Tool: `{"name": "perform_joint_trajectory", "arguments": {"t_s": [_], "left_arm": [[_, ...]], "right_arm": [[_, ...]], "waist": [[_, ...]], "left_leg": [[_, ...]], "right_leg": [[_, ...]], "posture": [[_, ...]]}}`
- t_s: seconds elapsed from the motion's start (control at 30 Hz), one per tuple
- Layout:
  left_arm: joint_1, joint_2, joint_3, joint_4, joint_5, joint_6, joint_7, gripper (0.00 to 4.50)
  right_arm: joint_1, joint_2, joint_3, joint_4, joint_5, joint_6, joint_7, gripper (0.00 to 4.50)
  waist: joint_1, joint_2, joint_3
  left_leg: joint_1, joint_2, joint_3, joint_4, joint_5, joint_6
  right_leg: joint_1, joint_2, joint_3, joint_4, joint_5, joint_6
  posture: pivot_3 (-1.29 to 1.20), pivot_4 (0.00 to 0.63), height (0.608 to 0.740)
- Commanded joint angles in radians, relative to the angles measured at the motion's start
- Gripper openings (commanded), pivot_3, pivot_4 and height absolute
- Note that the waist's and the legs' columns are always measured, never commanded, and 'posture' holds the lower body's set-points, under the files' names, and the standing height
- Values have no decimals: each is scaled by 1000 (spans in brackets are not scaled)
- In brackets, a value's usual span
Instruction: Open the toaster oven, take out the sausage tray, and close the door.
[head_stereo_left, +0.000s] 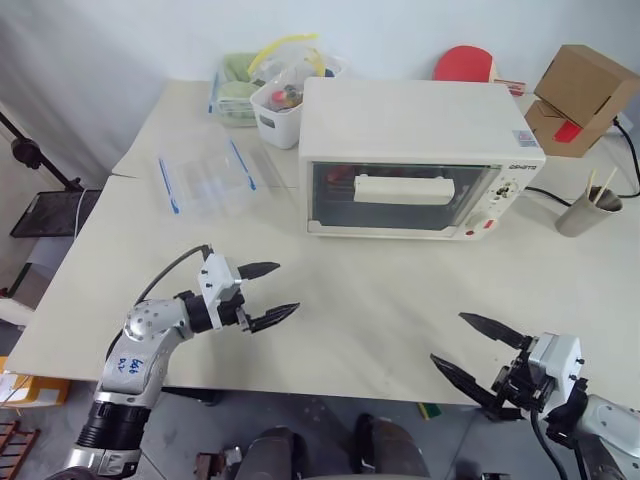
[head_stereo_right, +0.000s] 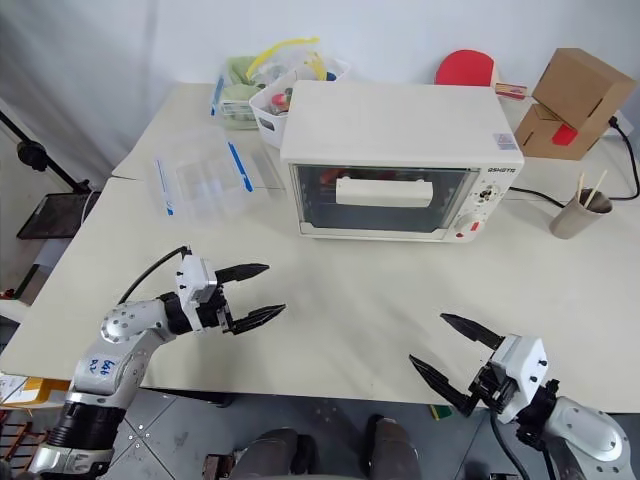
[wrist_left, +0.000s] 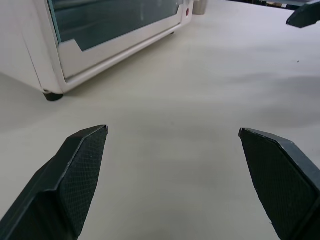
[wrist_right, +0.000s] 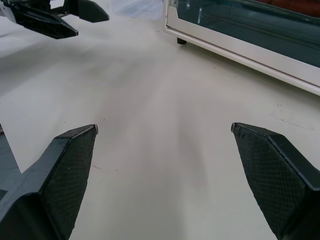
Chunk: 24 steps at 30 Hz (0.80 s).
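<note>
While level, both hands (head_stereo_left: 270, 294) (head_stereo_left: 480, 348) spread.

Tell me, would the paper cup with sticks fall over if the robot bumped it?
Probably. The cup looks thin and light, so a nudge could slide or tip it. The sticks lean out past its rim, likely making it top-heavy. It stands well back from the front table edge, so it would likely stay on the table.
</note>
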Motion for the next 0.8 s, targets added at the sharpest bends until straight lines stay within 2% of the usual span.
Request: {"name": "perform_joint_trajectory", "arguments": {"t_s": [0.03, 0.17, 0.27, 0.47, 0.63, 0.8], "left_arm": [[18, 4, 26, -63, 4, -30, 18, 4456], [43, 19, 91, -118, -42, 18, 57, 4456], [82, 74, 169, -184, -222, 137, -33, 4456], [134, 128, 239, -292, -316, 207, -44, 4456], [164, 123, 247, -331, -326, 221, -26, 4456], [175, 112, 253, -340, -321, 219, 0, 4456]], "right_arm": [[-83, -17, -16, -28, 48, 57, -28, 4500], [-244, -50, -7, -37, 159, 215, -54, 4500], [-419, -71, 4, 12, 233, 327, -65, 4500], [-694, -47, 35, 202, 218, 385, -47, 4500], [-827, -12, 68, 309, 175, 361, -21, 4500], [-839, -7, 91, 299, 165, 371, 31, 4500]], "waist": [[-2, 0, 0], [-9, 0, 0], [-17, 0, 0], [-16, 0, 0], [-29, 0, 0], [-32, 1, 0]], "left_leg": [[0, 0, 0, 0, 0, 0], [0, 0, 0, 0, 0, 0], [0, 1, -1, 0, 0, 0], [-2, 0, -4, 1, 0, 0], [-2, -1, -3, 1, 0, 1], [-1, 0, 0, 1, 1, 0]], "right_leg": [[0, 0, 0, 0, 0, 0], [0, 0, 1, 1, 0, 0], [-1, 0, 0, 1, 0, -1], [0, -2, -3, 0, 0, -1], [0, -1, -3, 0, 0, 0], [-1, 0, -2, 2, 0, 0]], "posture": [[0, 150, 740], [0, 150, 740], [0, 150, 740], [0, 150, 740], [0, 150, 740], [0, 150, 740]]}}
